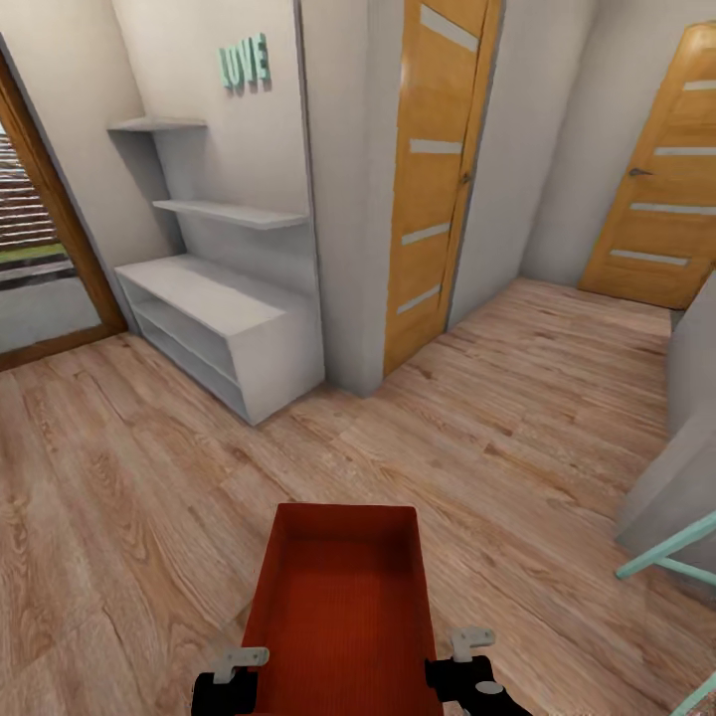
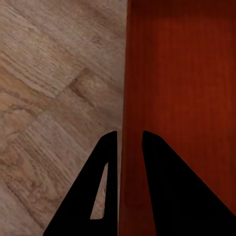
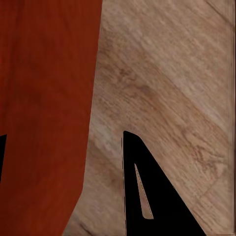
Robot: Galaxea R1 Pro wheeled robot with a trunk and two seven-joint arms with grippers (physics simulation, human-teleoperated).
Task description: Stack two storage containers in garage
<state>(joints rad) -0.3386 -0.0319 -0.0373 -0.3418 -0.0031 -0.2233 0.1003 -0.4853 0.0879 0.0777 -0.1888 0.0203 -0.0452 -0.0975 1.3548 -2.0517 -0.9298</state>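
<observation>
A: Orange-red storage container (image 1: 343, 597) held low and central in the head view, long axis pointing ahead, open top up, ribbed inside bare. Carried above the light wood-plank floor (image 1: 129, 497), not resting on it.

B: Relative to the jaws?

A: Clamped from both long sides. Left gripper (image 2: 130, 142) straddling the container's left wall: one finger outside over the planks, the other inside over the red bottom, jaws clenched on that wall. Right gripper (image 3: 64, 140) on the opposite wall: outer finger (image 3: 142, 196) clear against the planks, inner finger barely visible at the frame's edge beyond the red wall. Grasping the wall too, as far as can be told.

B: Beyond the container?

A: Ahead to the left, a pale grey shelf unit (image 1: 224, 318) against the wall, teal "LOVE" letters (image 1: 245, 64) above. Straight ahead, a wooden door (image 1: 438, 179), shut; a second wooden door (image 1: 661, 179), shut, further right. Teal frame (image 1: 661, 557) at the right edge.
</observation>
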